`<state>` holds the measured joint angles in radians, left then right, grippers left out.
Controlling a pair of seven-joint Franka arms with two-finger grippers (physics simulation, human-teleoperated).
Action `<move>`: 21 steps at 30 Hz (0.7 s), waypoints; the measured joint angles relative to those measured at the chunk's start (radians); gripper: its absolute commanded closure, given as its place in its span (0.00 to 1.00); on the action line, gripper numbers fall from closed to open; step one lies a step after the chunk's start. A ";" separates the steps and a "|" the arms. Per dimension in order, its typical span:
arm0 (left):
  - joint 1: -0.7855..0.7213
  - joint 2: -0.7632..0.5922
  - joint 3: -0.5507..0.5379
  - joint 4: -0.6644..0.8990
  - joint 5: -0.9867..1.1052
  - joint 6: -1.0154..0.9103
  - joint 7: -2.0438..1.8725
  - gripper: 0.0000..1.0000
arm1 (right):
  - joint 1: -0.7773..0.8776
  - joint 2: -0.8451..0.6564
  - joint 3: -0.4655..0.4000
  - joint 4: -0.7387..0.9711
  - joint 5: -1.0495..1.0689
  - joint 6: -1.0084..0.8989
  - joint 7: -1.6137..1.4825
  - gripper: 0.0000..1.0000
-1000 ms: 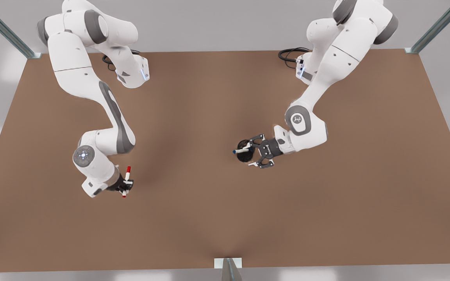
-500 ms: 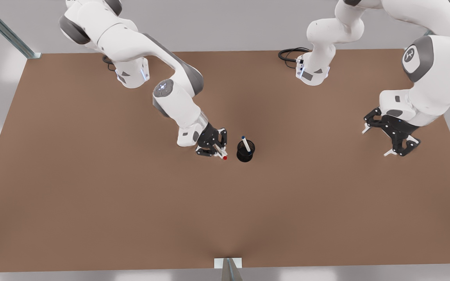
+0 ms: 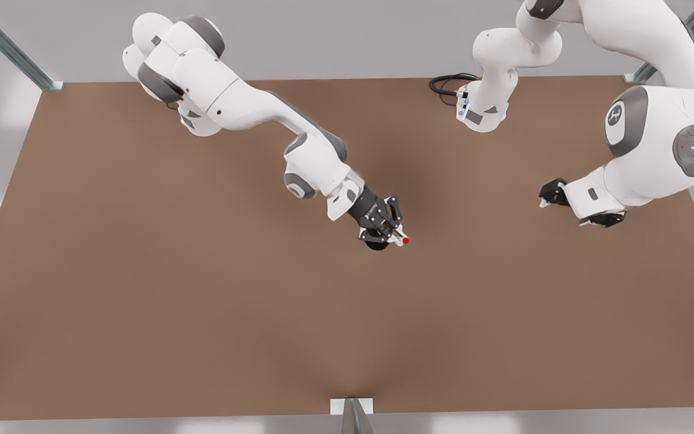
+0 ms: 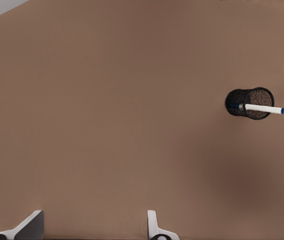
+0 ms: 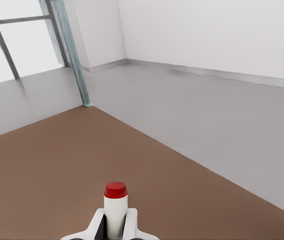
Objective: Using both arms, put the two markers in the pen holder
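My right gripper (image 3: 386, 232), on the front view's left arm, is shut on the red-capped marker (image 3: 403, 240) and hovers right over the black mesh pen holder (image 3: 376, 245), covering most of it. In the right wrist view the red-capped marker (image 5: 115, 200) stands out between the fingers of the right gripper (image 5: 115, 226). The left wrist view looks from afar at the pen holder (image 4: 238, 102) with the blue-capped marker (image 4: 262, 108) leaning inside it. My left gripper (image 4: 91, 227) is open, drawn back at the front view's right (image 3: 573, 212).
The brown table (image 3: 202, 313) reaches to metal frame posts (image 3: 9, 48) at the back corners. A black cable (image 3: 448, 82) lies by one arm base. A small bracket (image 3: 352, 407) sits at the near edge.
The right gripper carried the red-capped marker toward the front view's right, from beside the pen holder to over it. The left gripper turned and moved slightly inward, still open.
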<state>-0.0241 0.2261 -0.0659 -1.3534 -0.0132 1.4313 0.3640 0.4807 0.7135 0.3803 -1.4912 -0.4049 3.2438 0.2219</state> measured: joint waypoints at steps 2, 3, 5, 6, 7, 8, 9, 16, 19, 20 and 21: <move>-0.002 0.006 0.000 0.000 0.000 -0.004 -0.045 0.00 | -0.002 0.013 -0.002 0.000 -0.038 0.035 0.005 0.78; -0.002 0.010 0.000 0.000 0.000 -0.006 -0.066 0.00 | -0.003 0.018 -0.003 0.000 -0.052 0.051 0.008 0.78; -0.002 0.018 0.000 0.000 0.000 -0.009 -0.104 0.00 | 0.001 0.029 -0.003 -0.001 -0.071 0.077 0.013 0.77; -0.003 0.019 0.000 0.000 0.000 -0.010 -0.122 0.00 | 0.002 0.037 -0.003 -0.006 -0.078 0.088 0.015 0.77; -0.004 0.020 0.000 0.000 0.000 -0.011 -0.138 0.00 | 0.002 0.043 -0.003 -0.019 -0.083 0.100 0.017 0.77; -0.005 0.020 0.000 0.000 0.000 -0.012 -0.154 0.00 | 0.000 0.048 -0.003 -0.037 -0.086 0.115 0.019 0.77; -0.005 0.021 0.000 0.000 0.000 -0.012 -0.169 0.00 | -0.004 0.051 -0.004 -0.054 -0.092 0.130 0.021 0.77; -0.007 0.028 0.000 0.000 0.000 -0.014 -0.253 0.00 | -0.056 0.055 -0.004 -0.101 -0.171 0.201 0.031 0.77; -0.007 0.031 0.000 0.000 0.000 -0.015 -0.280 0.00 | -0.055 0.053 -0.004 -0.125 -0.182 0.217 0.034 0.77; -0.007 0.032 0.000 0.000 0.000 -0.015 -0.288 0.00 | -0.054 0.051 -0.002 -0.134 -0.184 0.221 0.035 0.77; -0.007 0.035 0.000 0.000 0.000 -0.014 -0.296 0.00 | -0.053 0.047 -0.001 -0.154 -0.185 0.228 0.036 0.77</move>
<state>-0.0307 0.2607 -0.0657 -1.3534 -0.0128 1.4168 0.0681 0.4273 0.7607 0.3790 -1.6447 -0.5904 3.4719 0.2582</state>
